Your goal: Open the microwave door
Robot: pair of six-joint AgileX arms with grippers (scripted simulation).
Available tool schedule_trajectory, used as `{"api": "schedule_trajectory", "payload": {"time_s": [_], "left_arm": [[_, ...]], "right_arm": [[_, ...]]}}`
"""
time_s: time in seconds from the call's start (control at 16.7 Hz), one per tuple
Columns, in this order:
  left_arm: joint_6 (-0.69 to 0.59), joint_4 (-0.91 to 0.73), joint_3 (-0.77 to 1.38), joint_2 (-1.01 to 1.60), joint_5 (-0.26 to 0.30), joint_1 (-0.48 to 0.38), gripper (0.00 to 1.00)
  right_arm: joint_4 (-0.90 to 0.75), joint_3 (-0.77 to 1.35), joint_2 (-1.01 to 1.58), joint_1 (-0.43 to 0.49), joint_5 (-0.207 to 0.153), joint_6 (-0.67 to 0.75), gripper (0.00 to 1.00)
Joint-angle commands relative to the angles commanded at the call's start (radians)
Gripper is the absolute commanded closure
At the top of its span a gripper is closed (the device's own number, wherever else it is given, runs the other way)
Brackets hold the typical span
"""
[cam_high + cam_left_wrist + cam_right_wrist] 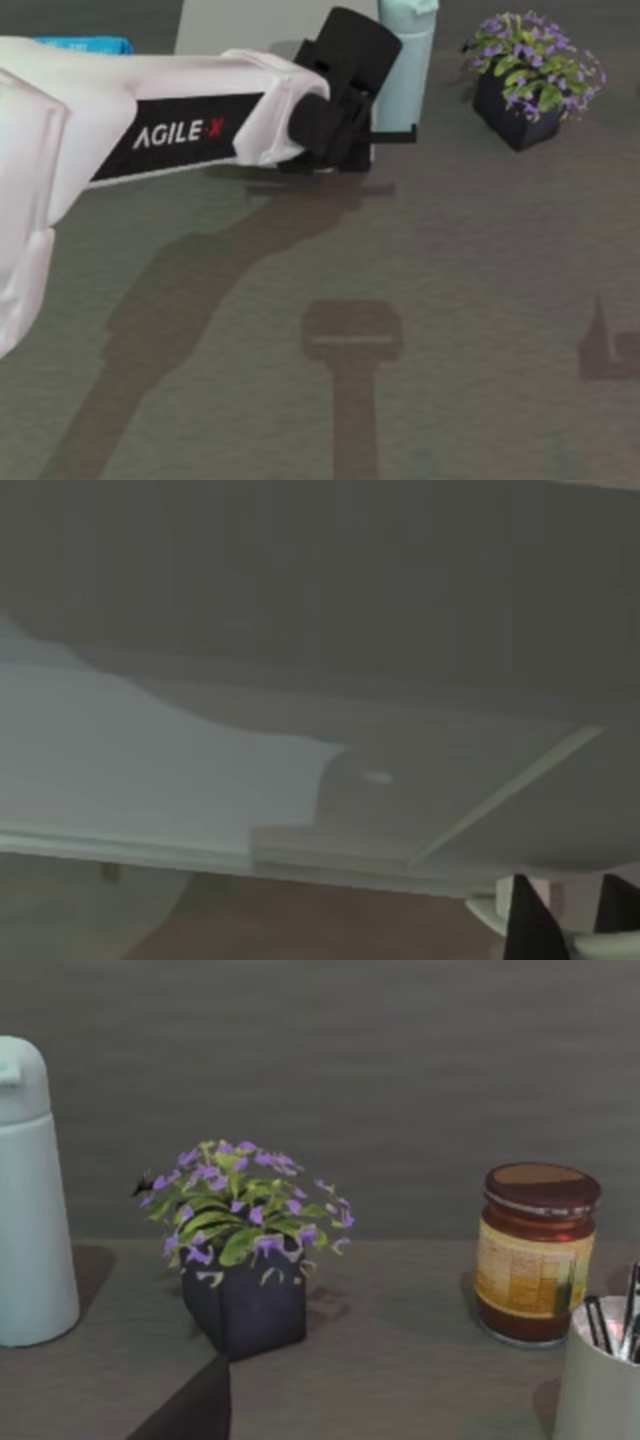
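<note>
Top view has the white AgileX left arm reaching across from the left, its black left gripper (385,133) at the front of the boxy light-grey microwave (250,25) at the far edge of the table (450,300). A thin black finger (395,133) sticks out sideways toward the pale blue cylindrical bottle (410,60), which stands just beside it. Whether those fingers are spread or closed on anything cannot be told here. The left wrist view sits very close to a flat grey surface, apparently the microwave's underside or the microwave door (330,680); two dark fingertips (525,920) show at one corner with a gap between them, beside a pale silver part. Well off past the bottle stands a dark square pot of purple flowers (530,75). Of the right gripper only a dark finger shows; its wrist view looks at the flowers, a brown-lidded jar (535,1255) and a pale cup of utensils (600,1380).
</note>
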Motion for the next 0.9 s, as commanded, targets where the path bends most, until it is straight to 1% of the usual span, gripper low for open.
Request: {"api": "schedule_trajectory", "payload": {"time_s": [0.42, 0.9], "left_arm": [[0.057, 0.046, -0.073, -0.046, 0.031, 0.014, 1.00], [0.057, 0.046, -0.074, -0.046, 0.031, 0.014, 1.00]], "right_arm": [[0.000, 0.000, 0.000, 0.000, 0.000, 0.000, 0.00], [0.000, 0.000, 0.000, 0.000, 0.000, 0.000, 0.00]]}}
